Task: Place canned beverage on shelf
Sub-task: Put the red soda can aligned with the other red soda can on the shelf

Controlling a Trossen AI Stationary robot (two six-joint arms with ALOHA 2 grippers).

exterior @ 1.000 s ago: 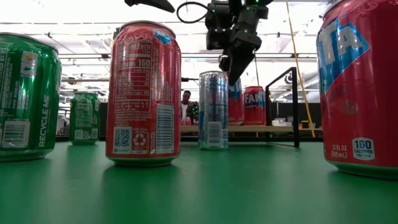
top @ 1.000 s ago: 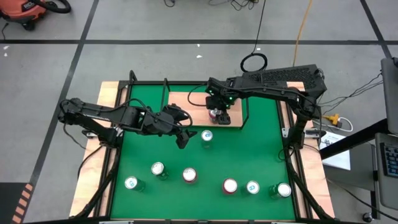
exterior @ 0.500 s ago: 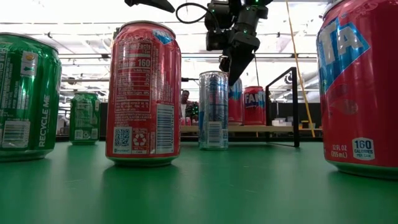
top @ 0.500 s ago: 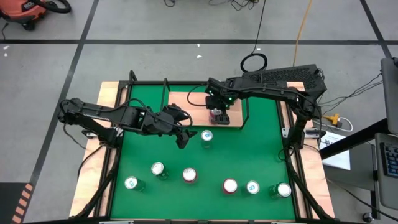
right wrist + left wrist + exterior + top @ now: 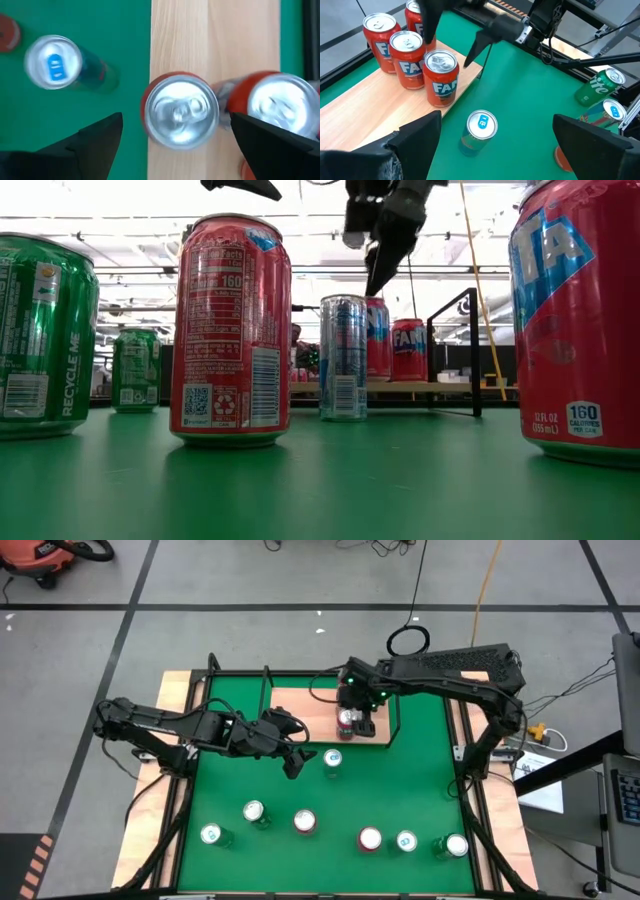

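From above, the right hand (image 5: 357, 712) hangs over the red can (image 5: 346, 721) at the near edge of the shelf (image 5: 300, 700), fingers spread and released from it; the can stands just under them, so a sideways drift as the arm pulls away could clip the rim and tip it off the board onto the green surface (image 5: 420, 790). The left hand (image 5: 290, 755), also spread and empty, waits over the surface with the blue can (image 5: 333, 760) just beyond its fingertips; reaching carelessly could knock that one over. In the low view, the right hand (image 5: 383, 250) sits above the red cans on the shelf (image 5: 400, 386), its fingertips clear of the tops; the just-placed can (image 5: 377, 338) is half hidden behind the blue can (image 5: 344, 357) and stands upright, long axis vertical. In the left wrist view the red can (image 5: 440, 79) stands at the near edge of the shelf (image 5: 365, 107), top up, label facing out, with the right hand (image 5: 447, 37) directly above it and three more red cans (image 5: 402, 55) packed behind; crowding is my worry, since a nudge could topple neighbours. In the right wrist view, the can (image 5: 181, 111) sits between the spread fingers (image 5: 100, 140), its lid pointing straight at the camera, close beside another can (image 5: 280, 107) and close to the shelf (image 5: 210, 40) edge.
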